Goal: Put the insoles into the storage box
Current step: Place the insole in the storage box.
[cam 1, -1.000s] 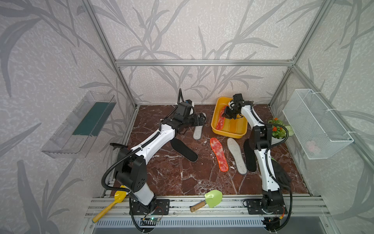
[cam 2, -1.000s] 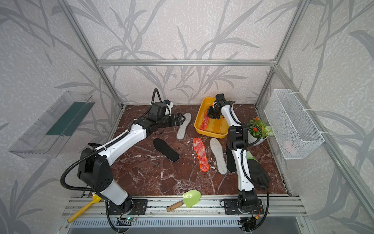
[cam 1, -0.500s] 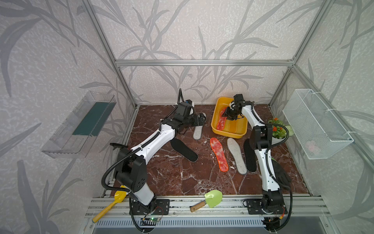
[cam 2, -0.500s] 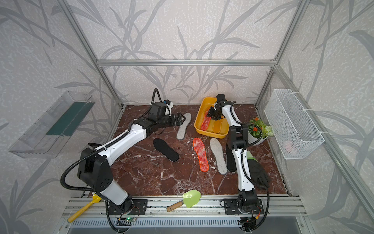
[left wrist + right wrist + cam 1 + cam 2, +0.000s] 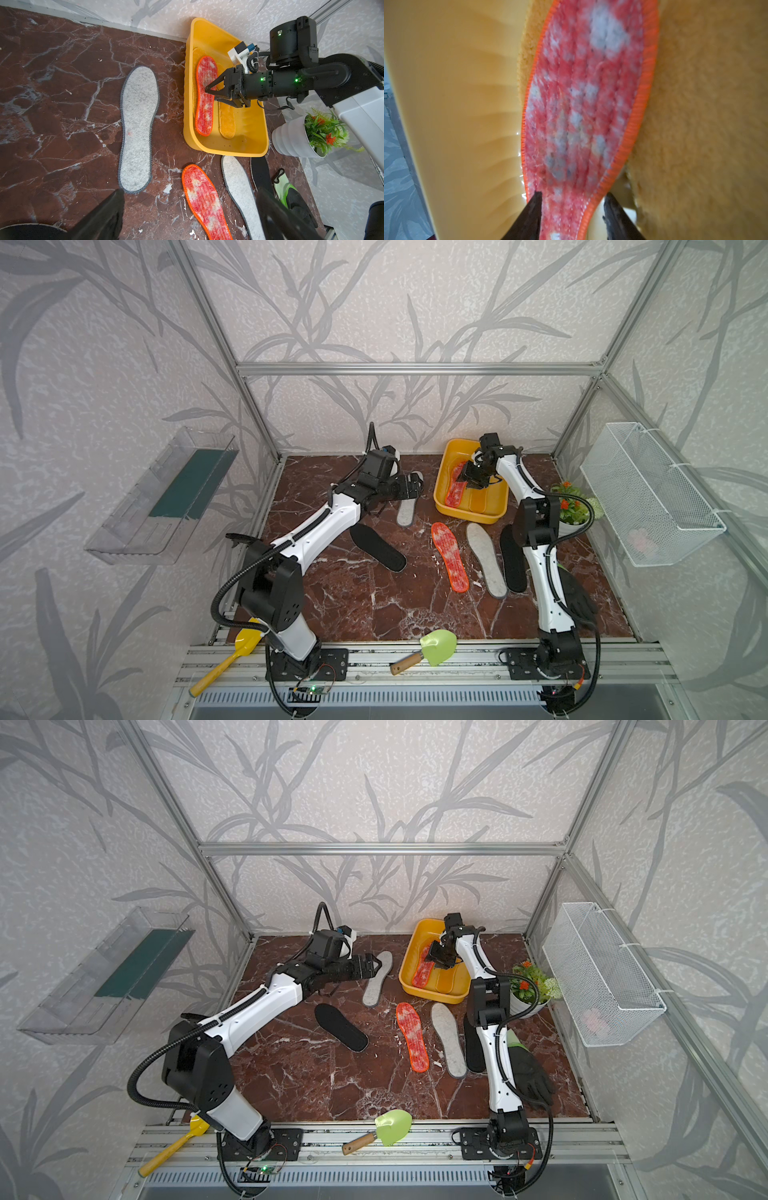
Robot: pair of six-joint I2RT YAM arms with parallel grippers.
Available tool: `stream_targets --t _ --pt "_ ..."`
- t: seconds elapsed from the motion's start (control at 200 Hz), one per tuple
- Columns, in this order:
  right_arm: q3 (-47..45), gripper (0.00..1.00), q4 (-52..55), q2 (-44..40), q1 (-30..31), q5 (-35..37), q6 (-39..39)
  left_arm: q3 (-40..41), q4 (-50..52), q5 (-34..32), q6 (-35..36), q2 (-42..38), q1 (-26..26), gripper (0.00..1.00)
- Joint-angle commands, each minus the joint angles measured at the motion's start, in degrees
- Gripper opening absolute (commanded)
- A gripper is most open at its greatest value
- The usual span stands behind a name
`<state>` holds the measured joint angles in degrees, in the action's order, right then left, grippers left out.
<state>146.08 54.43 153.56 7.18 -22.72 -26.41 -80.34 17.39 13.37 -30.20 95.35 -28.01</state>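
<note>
A red-and-white mottled insole (image 5: 204, 97) with an orange stitched rim is seen lying lengthwise in the yellow storage box (image 5: 188, 104), along the wall nearer the left arm. It partly covers one fleecy yellow-orange insole (image 5: 527, 52), and a second yellow-orange insole (image 5: 227, 120) lies flat just beside it. The right gripper (image 5: 209, 91) is lowered into the box with its jaws parted astride the narrow middle of the mottled insole, which is not pinched. The left gripper (image 5: 374, 966) is spread wide and empty above the toe of a grey felt insole (image 5: 376, 979). On the marble floor (image 5: 353, 605) in front of the box, a second mottled insole (image 5: 450, 556), a second grey one (image 5: 486, 560) and a black one (image 5: 513, 558) are laid side by side; another black insole (image 5: 377, 547) lies apart, near the left arm. A wire basket (image 5: 648, 497) on the right wall holds something pale pink that cannot be made out, and a dark green panel is seen in the clear wall bin (image 5: 162, 497). The box is set against the back wall, with a potted plant (image 5: 573, 510) near its corner. Bare floor is left at the front between the two arms.
</note>
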Motion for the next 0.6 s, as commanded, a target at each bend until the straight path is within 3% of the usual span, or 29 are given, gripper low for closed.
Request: stream_targets --t 0.0,0.6 --pt "-0.2 0.49 3.0 -4.2 0.0 1.5 1.8 -2.1 0.9 0.6 -0.4 0.7 0.0 0.97" --pt "2.1 0.50 2.9 -2.4 0.6 2.4 -0.6 -2.2 1.4 0.4 0.1 0.6 0.0 0.97"
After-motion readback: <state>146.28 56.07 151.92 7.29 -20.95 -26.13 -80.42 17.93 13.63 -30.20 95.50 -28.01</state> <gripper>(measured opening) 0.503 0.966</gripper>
